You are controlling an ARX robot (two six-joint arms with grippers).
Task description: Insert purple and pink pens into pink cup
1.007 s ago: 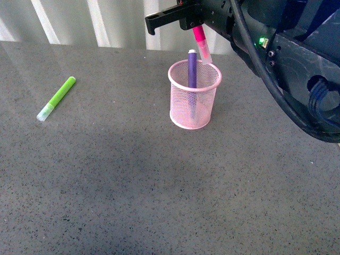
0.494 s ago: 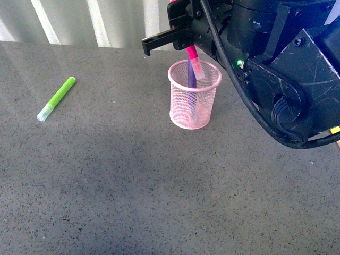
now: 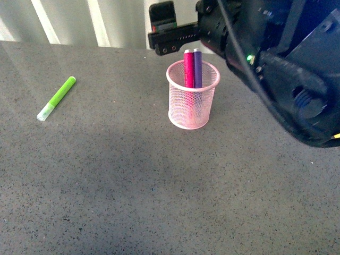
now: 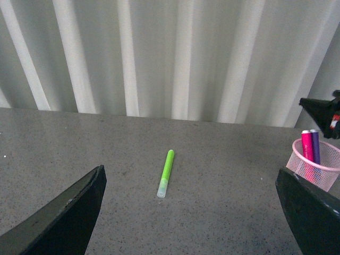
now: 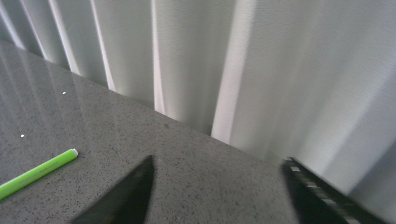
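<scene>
The pink cup (image 3: pixel 193 103) stands upright at the table's far middle. Inside it the pink pen (image 3: pixel 188 69) and the purple pen (image 3: pixel 197 68) stand side by side, their tops above the rim. My right gripper (image 3: pixel 158 32) hangs open just above and behind the cup, holding nothing. In the left wrist view the cup (image 4: pixel 320 171) sits at the far right with the pink pen (image 4: pixel 306 147) and purple pen (image 4: pixel 315 146) in it. My left gripper (image 4: pixel 191 212) is open and empty over bare table. In the right wrist view the right gripper (image 5: pixel 219 200) gapes wide with nothing between its fingers.
A lime-green marker (image 3: pixel 56 98) lies flat on the grey table (image 3: pixel 133 180) to the cup's left, also seen as the green marker (image 4: pixel 166 172) and the green marker (image 5: pixel 35 173). A white pleated curtain (image 3: pixel 95 21) backs the table's far edge.
The pink pen left my right gripper and dropped into the cup beside the purple pen. The right gripper opened and turned above the cup.
</scene>
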